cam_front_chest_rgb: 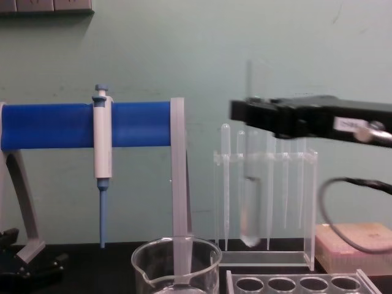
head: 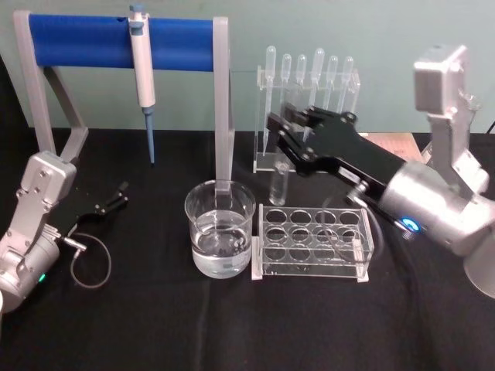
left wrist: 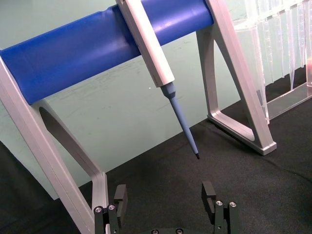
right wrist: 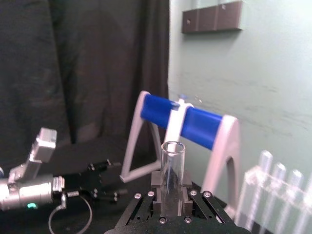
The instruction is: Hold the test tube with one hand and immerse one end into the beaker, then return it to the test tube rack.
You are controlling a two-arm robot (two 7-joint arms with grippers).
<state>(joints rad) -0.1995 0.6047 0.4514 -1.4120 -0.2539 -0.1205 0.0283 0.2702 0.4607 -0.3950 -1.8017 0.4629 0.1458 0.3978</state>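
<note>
Black cloth worktop [head: 155, 332]: mid-front stands the clear plastic rack [head: 313, 246], with the watered glass beaker [head: 195, 209] just beside its left end. My right gripper [head: 285, 143] clenches the smooth glass test tube [head: 279, 184] upright above the rack's back-left corner, so the beaker lies left and lower. Left gripper [left wrist: 163, 191] is released, near the left edge.

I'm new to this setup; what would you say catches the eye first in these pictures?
The right gripper holds a test tube upright in the air by the far left corner of the test tube rack. Left of the rack stands a beaker part-filled with clear liquid; behind it a white-and-blue pipettor hangs from a blue bar. The left gripper lies open at far left.
</note>
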